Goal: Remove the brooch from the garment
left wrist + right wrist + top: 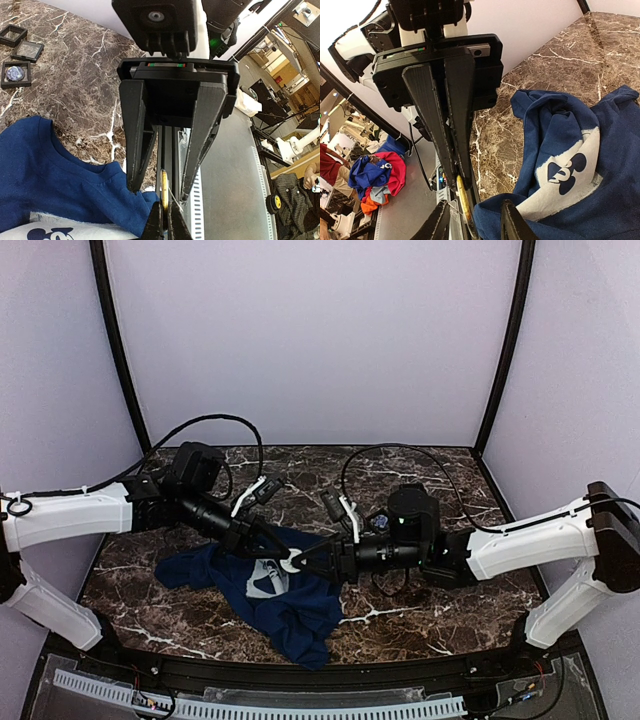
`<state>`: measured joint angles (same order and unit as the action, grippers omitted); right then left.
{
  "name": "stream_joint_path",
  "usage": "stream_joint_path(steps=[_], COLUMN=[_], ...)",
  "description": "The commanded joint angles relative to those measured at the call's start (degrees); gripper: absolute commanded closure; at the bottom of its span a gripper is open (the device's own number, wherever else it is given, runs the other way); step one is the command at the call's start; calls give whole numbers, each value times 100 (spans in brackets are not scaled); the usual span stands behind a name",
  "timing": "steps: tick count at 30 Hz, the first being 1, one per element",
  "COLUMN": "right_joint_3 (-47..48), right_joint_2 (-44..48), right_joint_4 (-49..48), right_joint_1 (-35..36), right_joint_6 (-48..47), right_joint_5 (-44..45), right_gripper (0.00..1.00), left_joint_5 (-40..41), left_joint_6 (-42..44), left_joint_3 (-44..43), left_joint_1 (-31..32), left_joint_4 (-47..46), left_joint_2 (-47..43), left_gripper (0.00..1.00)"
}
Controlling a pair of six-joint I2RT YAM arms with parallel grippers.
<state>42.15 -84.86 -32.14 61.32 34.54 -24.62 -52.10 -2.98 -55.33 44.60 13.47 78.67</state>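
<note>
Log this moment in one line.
left gripper: shut on brooch | right gripper: open, fingers straddling brooch | garment: crumpled on table

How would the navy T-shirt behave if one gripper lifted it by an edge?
Likely floppy: the T-shirt lies crumpled in soft folds on the table, so it should sag and drape. It looks light, so a tug on the brooch in the left gripper may drag cloth along.

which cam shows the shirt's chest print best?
Right wrist: the print sits close and large on the navy T-shirt, with its dark figure legible. Top external shows it small and low in detail. Left wrist catches only a sliver at the bottom edge.
</note>
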Motion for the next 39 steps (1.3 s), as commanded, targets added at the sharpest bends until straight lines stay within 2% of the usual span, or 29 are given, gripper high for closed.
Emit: stream_joint_path(steps=[1,10,21,39], right_joint_3=[144,153,59,-5], right_joint_2=[-99,-171,-152,-137], right_joint_4=[-119,-30,30,149], right_joint_1=[-46,-41,-36,45], right_joint_6=[-52,-88,-160,-197], right_joint_5=[-23,45,598,1538], right_gripper=[66,73,87,95], left_joint_5=[-69,-62,-188,-336], left_joint_6=[86,92,62,11], left_joint_3=[-2,-8,-12,-17], left_joint_1=[50,49,66,66], left_joint_4=[57,68,53,15], left_joint_2=[12,-9,3,55], left_gripper=[99,99,99,99])
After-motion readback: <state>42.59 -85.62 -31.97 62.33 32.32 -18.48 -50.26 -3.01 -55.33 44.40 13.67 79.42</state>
